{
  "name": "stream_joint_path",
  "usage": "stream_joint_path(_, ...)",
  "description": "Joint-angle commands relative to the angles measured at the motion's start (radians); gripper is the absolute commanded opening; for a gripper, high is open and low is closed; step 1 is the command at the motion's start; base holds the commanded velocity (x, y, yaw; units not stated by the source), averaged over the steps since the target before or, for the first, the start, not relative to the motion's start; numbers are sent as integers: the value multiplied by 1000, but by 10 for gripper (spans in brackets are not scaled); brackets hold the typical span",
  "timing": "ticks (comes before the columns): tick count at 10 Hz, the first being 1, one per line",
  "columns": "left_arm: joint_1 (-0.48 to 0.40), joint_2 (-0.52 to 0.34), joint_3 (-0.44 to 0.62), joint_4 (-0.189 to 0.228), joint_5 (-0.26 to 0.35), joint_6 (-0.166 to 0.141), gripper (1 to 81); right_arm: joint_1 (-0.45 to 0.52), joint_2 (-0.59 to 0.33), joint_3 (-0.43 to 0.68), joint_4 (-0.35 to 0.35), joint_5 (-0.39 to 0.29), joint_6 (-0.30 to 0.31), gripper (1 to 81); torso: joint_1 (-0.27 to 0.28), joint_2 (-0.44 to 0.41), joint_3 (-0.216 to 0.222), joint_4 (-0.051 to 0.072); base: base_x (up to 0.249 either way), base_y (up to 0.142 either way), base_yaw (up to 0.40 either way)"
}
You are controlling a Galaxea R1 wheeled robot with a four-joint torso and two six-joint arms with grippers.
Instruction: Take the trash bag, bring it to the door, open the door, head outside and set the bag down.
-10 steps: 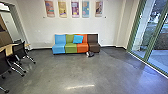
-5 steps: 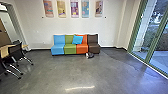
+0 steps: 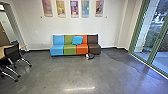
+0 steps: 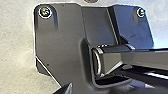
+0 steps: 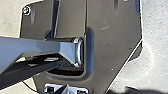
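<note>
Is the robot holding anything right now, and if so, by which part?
Nothing appears to be held by either arm. The small dark-and-white bundle, perhaps the trash bag, lies on the floor by the couch.

The floor lies open up to the couch, chairs crowding the left, glass panes bounding the right.

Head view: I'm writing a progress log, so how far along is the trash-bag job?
Nothing looks done yet. The dark-and-white bundle, perhaps the trash bag, lies on the floor by the sofa, so it isn't in hand. Pickup, carrying, door, exit and set-down all seem left: the robot is indoors, facing the sofa, with the tall glass to its right.
</note>
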Motion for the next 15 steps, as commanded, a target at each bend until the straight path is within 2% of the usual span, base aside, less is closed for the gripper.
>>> stream_joint_path(1, -42, -2, 15, 4, 51, 4, 811, 37, 6, 8, -9, -61, -13, 811, 0, 0, 0, 0, 189, 0, 0)
stream_joint_path(8, -42, -5, 25, 0, 50, 4, 811, 37, 9, 8, -5, -61, -13, 811, 0, 0, 0, 0, 189, 0, 0)
stream_joint_path(10, -42, -14, 33, -52, 48, 2, 811, 37, 8, 8, -3, -61, -13, 811, 0, 0, 0, 0, 176, 0, 0)
stream_joint_path(15, -42, -11, 35, -52, 50, 4, 811, 42, 9, 27, -6, -61, -13, 811, 0, 0, 0, 0, 171, 0, 0)
